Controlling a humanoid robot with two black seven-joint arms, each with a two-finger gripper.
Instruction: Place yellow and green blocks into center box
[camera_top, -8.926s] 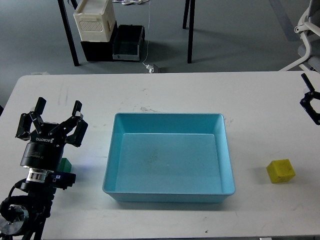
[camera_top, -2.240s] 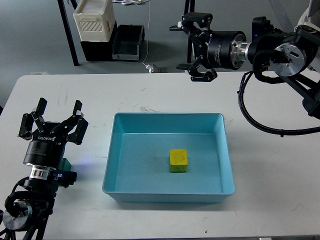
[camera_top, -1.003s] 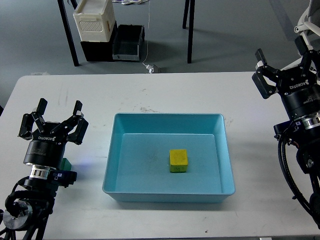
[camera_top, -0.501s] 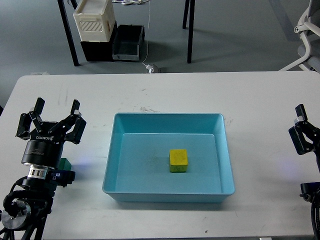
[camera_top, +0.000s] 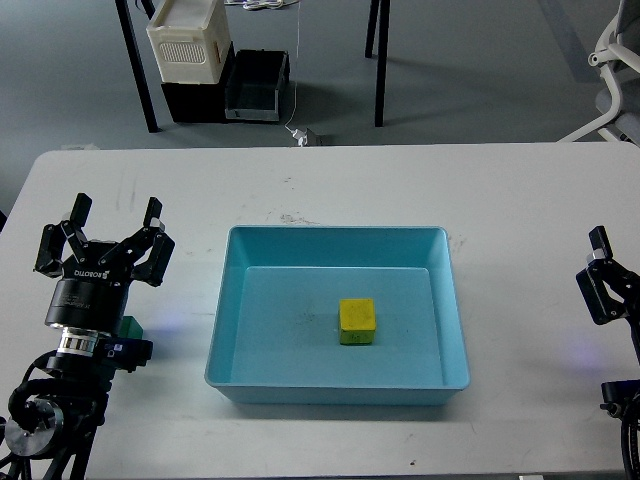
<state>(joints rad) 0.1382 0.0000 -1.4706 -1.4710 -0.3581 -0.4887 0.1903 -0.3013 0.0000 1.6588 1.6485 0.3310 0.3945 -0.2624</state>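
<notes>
Yellow block (camera_top: 357, 320): sits on the floor of the center box (camera_top: 226, 350), a little right of its middle, clear of all four walls
Green block (camera_top: 130, 327): only a sliver shows on the white table (camera_top: 330, 185), left of the tray, tucked against the left arm's wrist
Left gripper (camera_top: 100, 243): fingers spread wide, empty, poised above the table well left of the tray
Right gripper (camera_top: 606, 287): cut off by the right edge; cannot tell how its jaws stand
</notes>
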